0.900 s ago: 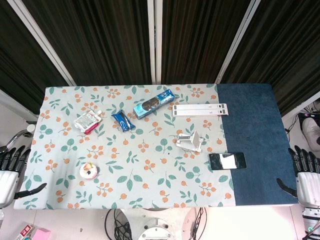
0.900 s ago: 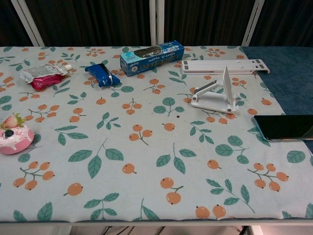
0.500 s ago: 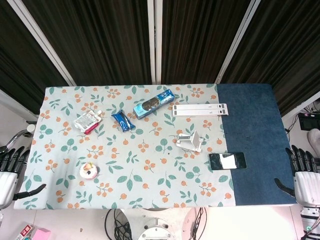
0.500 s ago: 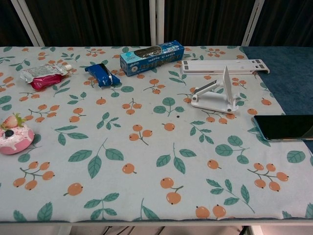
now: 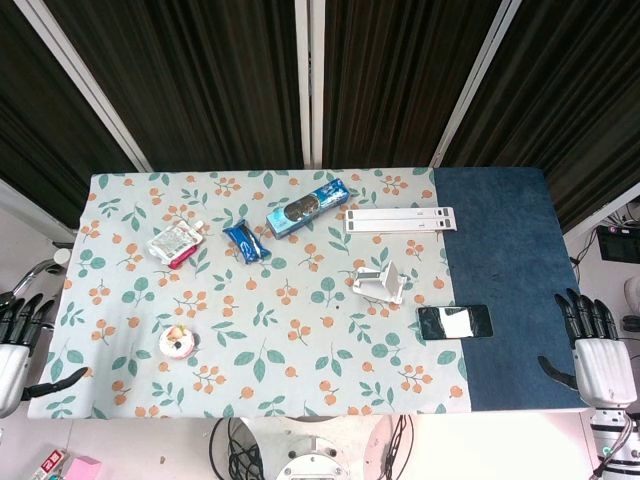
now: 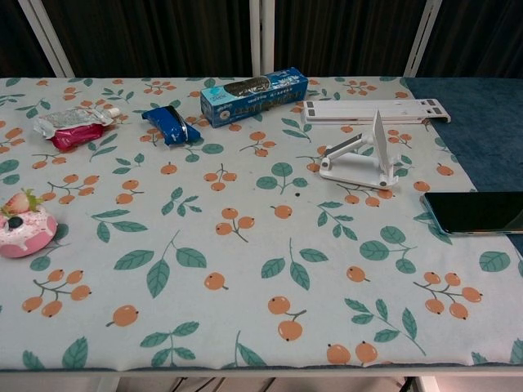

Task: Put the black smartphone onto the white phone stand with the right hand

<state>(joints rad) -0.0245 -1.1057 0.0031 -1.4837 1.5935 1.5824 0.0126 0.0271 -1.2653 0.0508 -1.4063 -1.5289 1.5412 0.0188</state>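
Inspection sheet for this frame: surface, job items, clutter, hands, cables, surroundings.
Surface: table under a floral cloth, with a dark blue cloth over its right end.
Job's things: black smartphone lies flat, screen up, across the seam of the two cloths; white phone stand stands apart from it, unloaded.
Clutter: blue box, blue packet, red and silver pouch, pink strawberry cake toy, flat white folded stand.
Hands: left hand and right hand are both off the table's edges, fingers apart, holding nothing.
Cables: some under the near table edge.
Surroundings: dark curtains behind.
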